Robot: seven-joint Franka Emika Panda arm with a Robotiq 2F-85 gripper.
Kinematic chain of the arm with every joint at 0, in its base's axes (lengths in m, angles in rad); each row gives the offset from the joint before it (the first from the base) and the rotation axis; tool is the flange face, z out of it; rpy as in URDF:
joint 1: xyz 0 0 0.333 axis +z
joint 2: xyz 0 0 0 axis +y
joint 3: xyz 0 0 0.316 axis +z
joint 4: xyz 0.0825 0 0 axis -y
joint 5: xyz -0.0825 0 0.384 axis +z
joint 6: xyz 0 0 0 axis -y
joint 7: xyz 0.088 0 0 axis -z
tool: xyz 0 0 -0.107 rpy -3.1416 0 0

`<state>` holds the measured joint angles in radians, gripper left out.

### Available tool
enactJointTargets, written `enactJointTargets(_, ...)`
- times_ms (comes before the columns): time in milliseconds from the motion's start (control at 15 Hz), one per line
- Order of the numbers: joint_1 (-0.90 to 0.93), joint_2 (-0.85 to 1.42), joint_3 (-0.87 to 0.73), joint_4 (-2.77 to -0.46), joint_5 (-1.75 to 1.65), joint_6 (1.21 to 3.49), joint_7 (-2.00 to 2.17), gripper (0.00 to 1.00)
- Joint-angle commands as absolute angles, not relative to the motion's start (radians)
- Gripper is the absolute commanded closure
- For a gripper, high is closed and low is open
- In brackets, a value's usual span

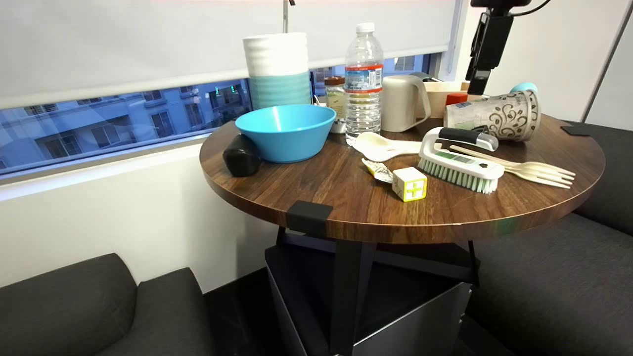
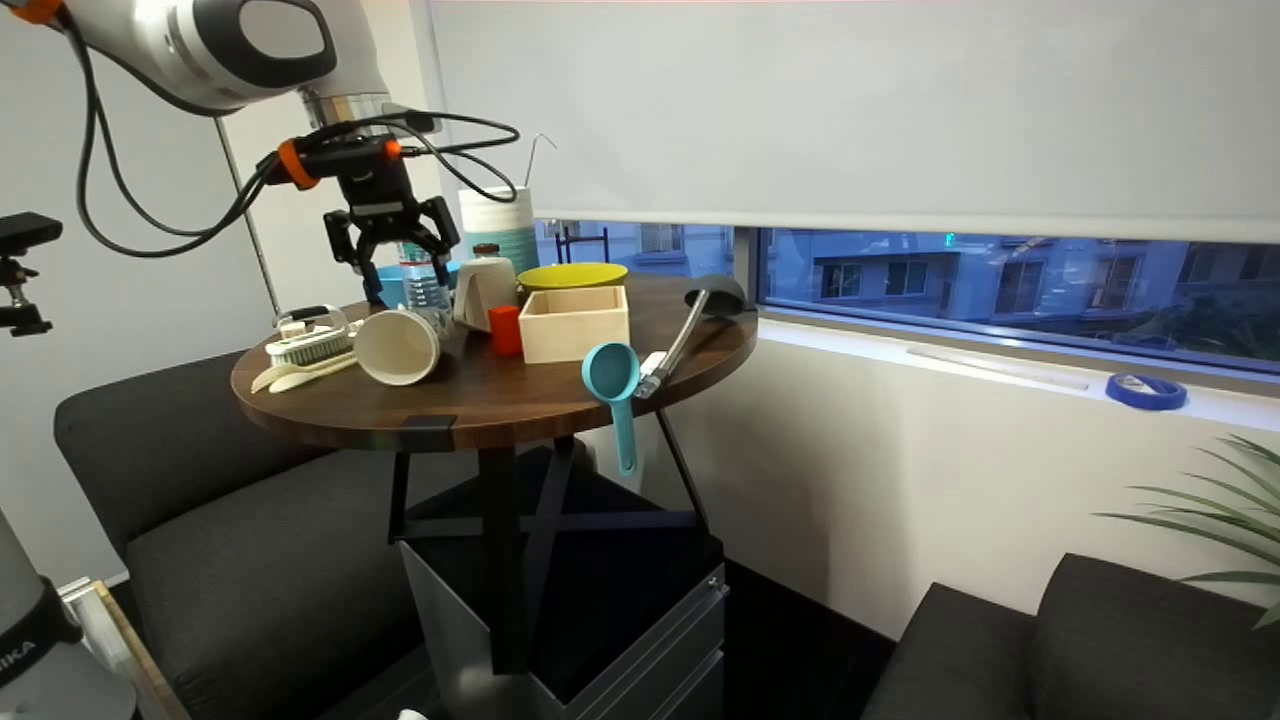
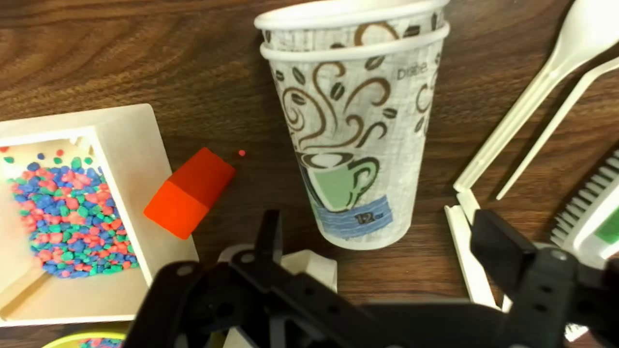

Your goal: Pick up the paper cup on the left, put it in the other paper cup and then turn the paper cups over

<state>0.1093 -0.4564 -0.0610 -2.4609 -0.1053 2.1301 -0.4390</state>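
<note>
Two paper cups with a coffee-bean print are nested and lie on their side on the round wooden table. In the wrist view the outer cup [image 3: 358, 130] has its base toward my gripper. The inner cup [image 3: 333, 36] shows only as a rim and a narrow band. The nested cups [image 1: 499, 116] also show lying down in both exterior views, with the open mouth [image 2: 395, 350] facing the camera in the second. My gripper [image 3: 384, 237] is open and empty, with its fingers wide apart. It hangs above the table, higher than the cups, in an exterior view [image 2: 408, 282].
A red block [image 3: 191, 193] and a wooden box [image 3: 128, 159] of coloured pebbles lie beside the cups. Pale utensils [image 3: 512, 125] and a brush [image 1: 462, 165] lie on the opposite side. A mug [image 1: 398, 104] and a tall water bottle [image 1: 364, 89] stand nearby.
</note>
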Motion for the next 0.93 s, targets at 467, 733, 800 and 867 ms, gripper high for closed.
enactJointTargets(467,0.105,-0.392,-0.053,-2.483,-0.100,2.205,-0.435,0.00)
enactJointTargets(733,0.111,-0.372,-0.060,-2.489,-0.076,2.204,-0.449,0.00)
enactJointTargets(800,0.109,-0.365,-0.060,-2.490,-0.077,2.200,-0.450,0.00)
enactJointTargets(867,0.108,-0.360,-0.061,-2.490,-0.076,2.195,-0.451,0.00)
